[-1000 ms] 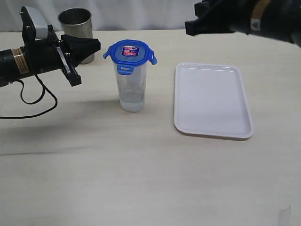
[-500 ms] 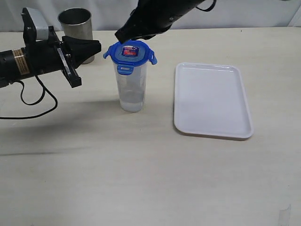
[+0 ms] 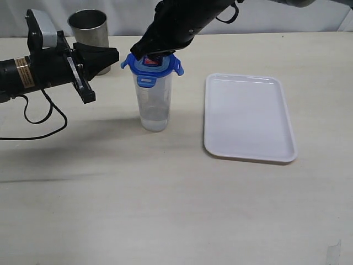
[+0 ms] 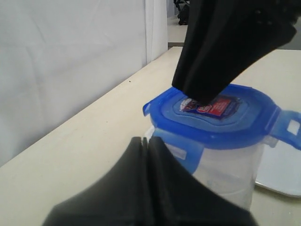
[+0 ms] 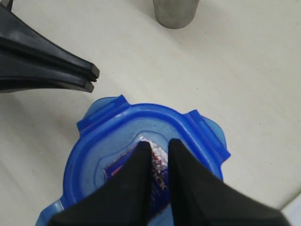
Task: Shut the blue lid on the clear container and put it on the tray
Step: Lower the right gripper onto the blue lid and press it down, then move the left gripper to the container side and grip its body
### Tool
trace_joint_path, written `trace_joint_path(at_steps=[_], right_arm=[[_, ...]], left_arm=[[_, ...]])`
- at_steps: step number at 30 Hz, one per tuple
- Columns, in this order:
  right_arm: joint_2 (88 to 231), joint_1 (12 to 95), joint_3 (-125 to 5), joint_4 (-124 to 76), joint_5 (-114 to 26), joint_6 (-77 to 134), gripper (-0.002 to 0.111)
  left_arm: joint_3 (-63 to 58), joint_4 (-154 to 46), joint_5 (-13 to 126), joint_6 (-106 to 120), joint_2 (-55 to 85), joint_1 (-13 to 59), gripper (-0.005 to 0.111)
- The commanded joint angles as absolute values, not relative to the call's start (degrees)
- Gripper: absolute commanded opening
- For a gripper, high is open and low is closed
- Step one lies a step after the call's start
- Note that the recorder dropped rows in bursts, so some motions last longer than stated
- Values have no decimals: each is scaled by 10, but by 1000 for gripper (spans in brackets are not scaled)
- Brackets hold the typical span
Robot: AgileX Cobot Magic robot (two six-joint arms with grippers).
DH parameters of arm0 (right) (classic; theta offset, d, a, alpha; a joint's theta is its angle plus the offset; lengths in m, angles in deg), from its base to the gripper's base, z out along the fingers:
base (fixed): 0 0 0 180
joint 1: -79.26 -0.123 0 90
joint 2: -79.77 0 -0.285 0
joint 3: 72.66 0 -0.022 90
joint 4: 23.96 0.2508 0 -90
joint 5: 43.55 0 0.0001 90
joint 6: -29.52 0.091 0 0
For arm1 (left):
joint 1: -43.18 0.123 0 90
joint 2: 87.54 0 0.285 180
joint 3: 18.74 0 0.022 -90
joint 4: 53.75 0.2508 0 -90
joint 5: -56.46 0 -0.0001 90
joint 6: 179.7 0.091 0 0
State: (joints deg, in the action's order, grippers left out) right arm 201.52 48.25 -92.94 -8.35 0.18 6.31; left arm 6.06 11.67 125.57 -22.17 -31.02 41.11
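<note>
The blue lid sits on top of the clear container, which stands upright on the table left of the white tray. Two side flaps stick outward. My right gripper comes down from above, shut to a narrow slit, with its tips on the red-and-white label; in its wrist view the gripper rests on the lid. My left gripper is shut and empty, level with the lid and a short way to its left, pointing at it. The tray holds nothing.
A grey metal cup stands at the back left, behind the left arm. The left arm's black cable loops over the table at the left. Bare tabletop stretches in front of the container and the tray.
The right arm swung in from the upper right and lowered its tips onto the lid. The left arm, the container and the tray have stayed put.
</note>
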Motion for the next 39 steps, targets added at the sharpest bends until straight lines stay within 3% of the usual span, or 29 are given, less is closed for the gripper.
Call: trace_joint_path(at_steps=[1, 8, 10, 11, 12, 13, 15, 24, 39], right_arm=[[2041, 485, -927, -87, 26, 63, 14], [2040, 485, -927, -100, 59, 62, 14], [2040, 485, -927, -105, 69, 62, 14], [2040, 485, -927, -115, 76, 62, 14], [2040, 485, -927, -116, 78, 62, 14], [2040, 485, -927, -116, 81, 62, 14], [2040, 485, -927, -116, 81, 62, 14], [2040, 485, -927, -116, 82, 59, 14], [2040, 485, -927, -116, 83, 63, 14]], left_arm=[[56, 117, 1257, -222, -309, 412, 0], [56, 81, 1258, -215, -309, 413, 5], [56, 86, 1254, -205, -309, 419, 24], [56, 100, 1253, -209, -309, 434, 48], [56, 106, 1253, -211, -309, 441, 59], [56, 123, 1250, -235, -309, 452, 85], [56, 148, 1197, -267, -309, 456, 99], [56, 109, 1264, -209, -426, 445, 100], [30, 82, 1225, -178, -440, 337, 100]])
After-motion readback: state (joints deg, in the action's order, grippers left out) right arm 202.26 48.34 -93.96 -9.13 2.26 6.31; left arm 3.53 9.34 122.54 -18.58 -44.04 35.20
